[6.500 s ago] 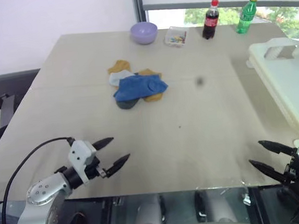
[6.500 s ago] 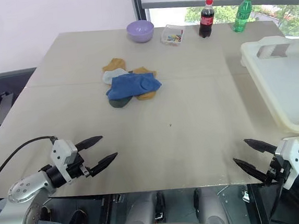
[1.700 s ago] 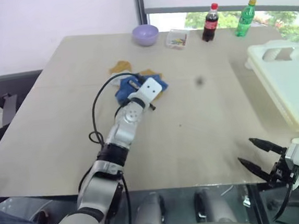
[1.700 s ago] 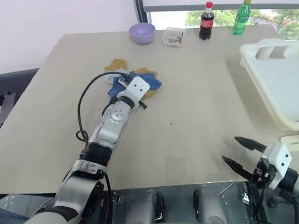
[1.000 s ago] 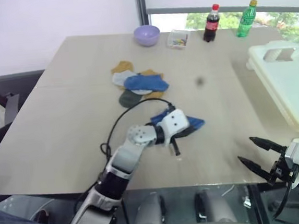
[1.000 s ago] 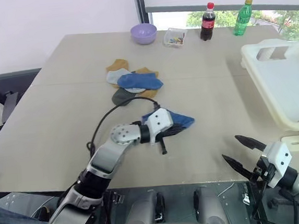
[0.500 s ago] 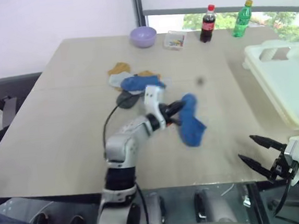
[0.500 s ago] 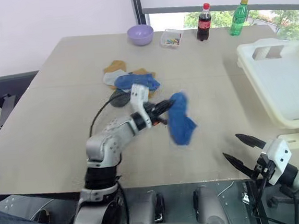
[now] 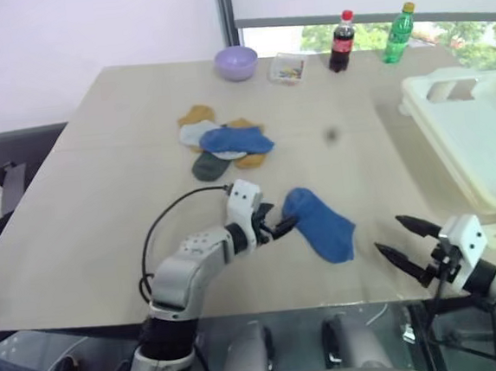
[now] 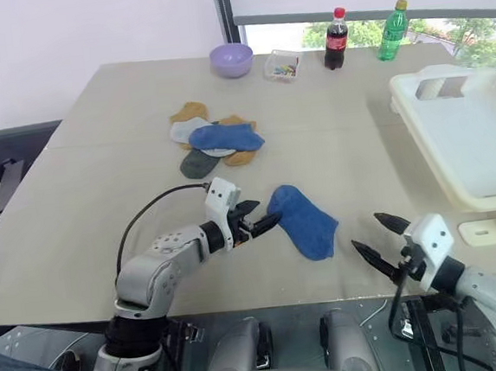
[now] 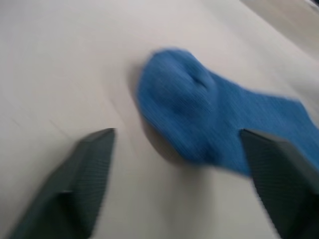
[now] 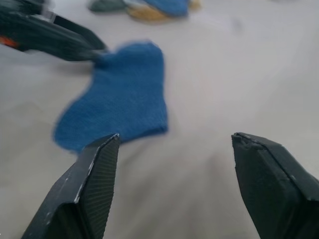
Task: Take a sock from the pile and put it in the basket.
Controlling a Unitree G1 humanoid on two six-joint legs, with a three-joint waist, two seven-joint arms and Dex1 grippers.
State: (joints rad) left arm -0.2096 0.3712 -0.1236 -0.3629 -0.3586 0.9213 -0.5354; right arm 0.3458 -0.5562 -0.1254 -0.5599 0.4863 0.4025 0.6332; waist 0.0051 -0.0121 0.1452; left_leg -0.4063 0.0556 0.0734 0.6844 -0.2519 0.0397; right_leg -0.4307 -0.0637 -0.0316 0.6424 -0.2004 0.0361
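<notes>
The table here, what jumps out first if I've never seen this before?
Probably the lone blue sock lying flat near the table's front edge, apart from the pile further back. The left gripper sits open right at its toe end, and the right gripper, also open, points toward it from the other side. The basket stands at the right edge.

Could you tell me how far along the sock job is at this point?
Done: one blue sock is off the pile and lies flat on the table, between the two arms. In hand: nothing; the left tool stands open right beside the sock, and the right tool is open too. Left: pick the sock up and drop it in the basket.
</notes>
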